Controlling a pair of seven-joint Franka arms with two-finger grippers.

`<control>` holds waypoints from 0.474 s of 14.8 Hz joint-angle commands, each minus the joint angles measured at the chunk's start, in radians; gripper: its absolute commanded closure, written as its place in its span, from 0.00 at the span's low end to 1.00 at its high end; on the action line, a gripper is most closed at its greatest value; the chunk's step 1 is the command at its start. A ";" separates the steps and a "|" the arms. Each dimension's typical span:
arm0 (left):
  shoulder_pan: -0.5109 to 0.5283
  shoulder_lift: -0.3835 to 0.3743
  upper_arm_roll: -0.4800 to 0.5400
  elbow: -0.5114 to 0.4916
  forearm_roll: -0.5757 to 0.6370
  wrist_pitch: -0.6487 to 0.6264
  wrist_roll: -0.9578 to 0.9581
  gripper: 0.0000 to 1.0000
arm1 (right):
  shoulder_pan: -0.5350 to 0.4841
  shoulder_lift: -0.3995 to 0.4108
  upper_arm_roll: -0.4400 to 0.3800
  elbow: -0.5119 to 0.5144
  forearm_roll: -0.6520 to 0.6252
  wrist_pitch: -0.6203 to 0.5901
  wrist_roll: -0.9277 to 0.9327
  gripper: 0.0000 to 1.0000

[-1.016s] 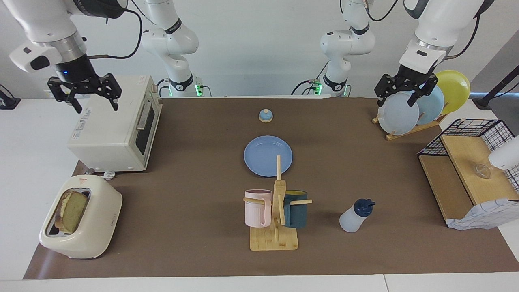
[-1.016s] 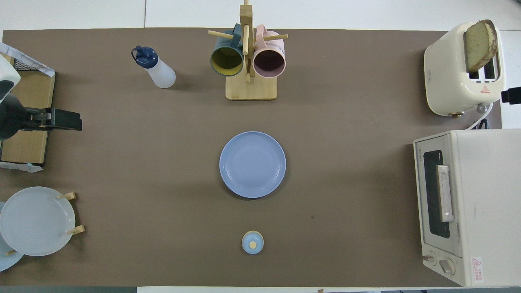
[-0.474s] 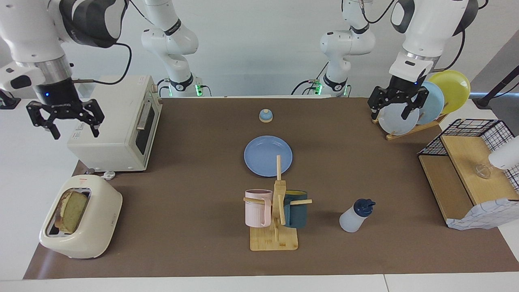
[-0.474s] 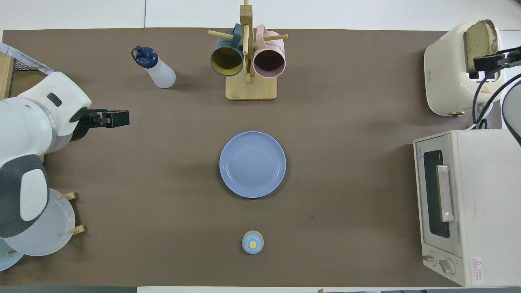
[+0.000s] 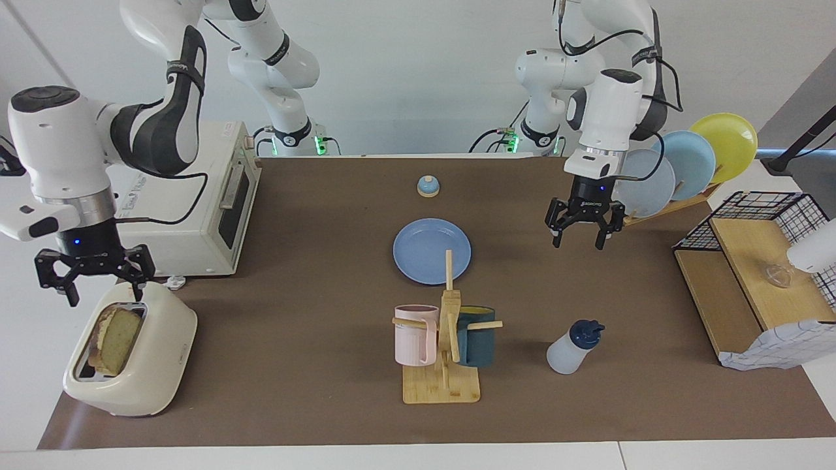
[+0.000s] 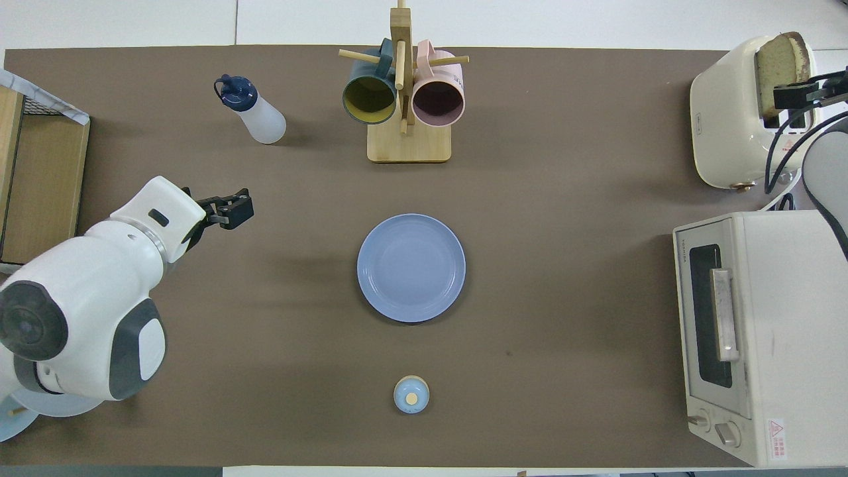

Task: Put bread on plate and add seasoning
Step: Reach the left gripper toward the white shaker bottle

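Note:
The bread (image 5: 117,339) stands in a slot of the cream toaster (image 5: 153,365) at the right arm's end; it also shows in the overhead view (image 6: 780,66). My right gripper (image 5: 103,295) is open, just above the toaster's top, not touching the bread; it shows in the overhead view (image 6: 798,97) beside the slice. The blue plate (image 5: 431,251) lies bare mid-table, also in the overhead view (image 6: 411,267). The seasoning bottle (image 5: 573,347) stands upright farther from the robots, toward the left arm's end, and shows overhead (image 6: 253,112). My left gripper (image 5: 578,243) is open and empty, over the mat beside the plate.
A white toaster oven (image 5: 189,209) stands nearer the robots than the toaster. A wooden mug tree (image 5: 444,352) with two mugs stands farther out than the plate. A small bell (image 5: 428,187), a plate rack (image 5: 679,170) and a wire shelf (image 5: 751,274) are also on the table.
My right gripper came down from over the toaster oven to just above the toaster. My left gripper came from high up by the wire shelf and moved down over the mat, toward the plate.

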 commanded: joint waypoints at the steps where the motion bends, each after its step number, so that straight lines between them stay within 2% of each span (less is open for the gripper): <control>1: -0.018 0.097 0.013 -0.038 -0.006 0.202 -0.016 0.00 | -0.017 0.023 0.007 0.008 -0.013 0.031 -0.028 0.08; 3: -0.018 0.172 0.013 -0.031 -0.006 0.311 -0.014 0.00 | -0.009 0.024 0.008 0.007 -0.011 0.033 -0.027 0.20; 5: -0.019 0.244 0.014 -0.024 -0.007 0.420 -0.013 0.00 | -0.009 0.026 0.008 0.005 -0.013 0.045 -0.027 0.24; 7: -0.027 0.289 0.016 0.028 -0.014 0.433 -0.010 0.00 | -0.010 0.027 0.011 0.010 -0.013 0.060 -0.028 0.25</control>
